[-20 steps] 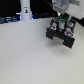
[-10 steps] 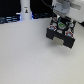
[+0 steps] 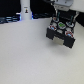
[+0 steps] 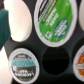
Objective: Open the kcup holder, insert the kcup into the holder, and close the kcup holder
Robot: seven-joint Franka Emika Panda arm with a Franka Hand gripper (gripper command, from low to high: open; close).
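The black kcup holder (image 3: 61, 34) stands at the exterior view's upper right, with its drawer open and pods showing in its round slots. My gripper (image 3: 61, 21) hangs right above it. In the wrist view the green-topped kcup (image 4: 52, 20) looks large and close, flanked by pale blurred fingers (image 4: 17, 20), so the gripper seems open. A dark empty slot (image 4: 57, 60) lies just beside and beneath the kcup. A teal-and-white-topped pod (image 4: 22, 62) sits in the neighbouring slot.
A red-and-white-topped pod (image 4: 80, 60) sits in another slot at the picture's edge. A white bottle-like object (image 3: 25, 9) stands at the back of the light table (image 3: 30, 55), with dark clutter along the back edge.
The gripper has stayed over the open holder, with only a slight shift. The holder has not moved.
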